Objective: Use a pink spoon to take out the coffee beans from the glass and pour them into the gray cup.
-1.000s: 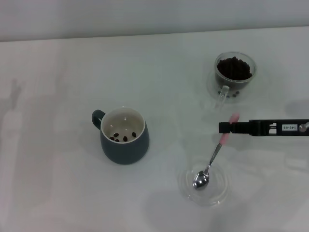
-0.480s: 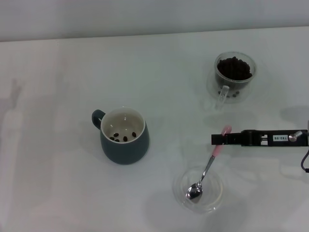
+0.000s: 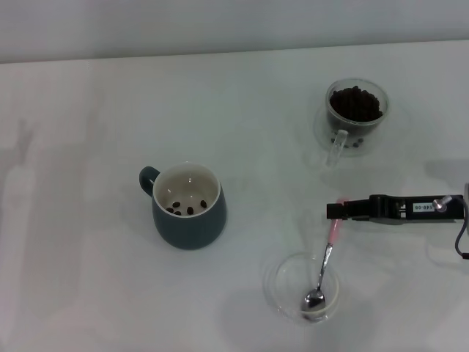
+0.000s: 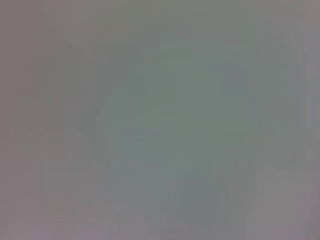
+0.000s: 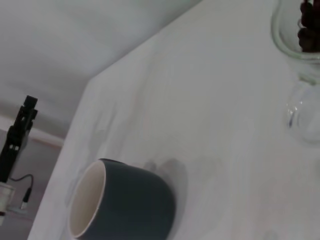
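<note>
Pink-handled, the pink spoon (image 3: 326, 258) stands tilted at lower right of the head view, its handle top pinched in my right gripper (image 3: 336, 211), its metal bowl resting in the clear dish (image 3: 282, 284). The glass (image 3: 357, 117) of coffee beans (image 3: 355, 103) sits upper right; the gray cup (image 3: 187, 206), holding a few beans, sits centre-left. My left gripper is unseen.

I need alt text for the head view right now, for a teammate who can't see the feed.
The right claw grips the pink spoon by its handle, its bowl resting in a shallow clear dish. The gray cup, holding a few coffee beans, stands to the left; the bean-filled glass sits farther back on the white table.
</note>
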`<action>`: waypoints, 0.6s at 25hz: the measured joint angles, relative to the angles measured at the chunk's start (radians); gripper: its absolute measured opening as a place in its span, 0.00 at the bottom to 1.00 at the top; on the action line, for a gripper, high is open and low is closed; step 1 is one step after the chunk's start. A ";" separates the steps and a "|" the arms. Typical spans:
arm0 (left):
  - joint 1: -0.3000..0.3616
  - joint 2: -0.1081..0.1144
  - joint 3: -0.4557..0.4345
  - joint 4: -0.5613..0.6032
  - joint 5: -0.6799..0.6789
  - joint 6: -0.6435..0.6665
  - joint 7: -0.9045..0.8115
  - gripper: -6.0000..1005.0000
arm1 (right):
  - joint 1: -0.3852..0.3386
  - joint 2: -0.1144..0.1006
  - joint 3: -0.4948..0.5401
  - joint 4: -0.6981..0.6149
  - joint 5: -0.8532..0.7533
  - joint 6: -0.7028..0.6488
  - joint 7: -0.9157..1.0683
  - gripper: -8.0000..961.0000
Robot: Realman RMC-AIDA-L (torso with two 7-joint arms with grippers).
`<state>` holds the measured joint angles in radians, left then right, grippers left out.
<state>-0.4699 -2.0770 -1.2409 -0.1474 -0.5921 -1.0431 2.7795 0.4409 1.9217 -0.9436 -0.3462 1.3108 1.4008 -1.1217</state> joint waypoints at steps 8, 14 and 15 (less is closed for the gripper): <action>0.000 0.000 0.000 0.000 0.000 -0.005 0.000 0.88 | 0.002 -0.003 0.006 -0.021 0.000 0.042 0.020 0.19; -0.001 0.002 0.000 -0.001 0.000 -0.006 0.000 0.88 | -0.007 -0.010 0.013 -0.069 0.001 0.027 0.078 0.22; -0.001 0.002 0.000 -0.001 0.000 -0.005 0.000 0.88 | -0.009 -0.014 0.025 -0.070 0.003 0.021 0.077 0.22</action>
<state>-0.4706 -2.0754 -1.2410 -0.1488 -0.5921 -1.0485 2.7795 0.4319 1.9076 -0.9183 -0.4158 1.3138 1.4221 -1.0443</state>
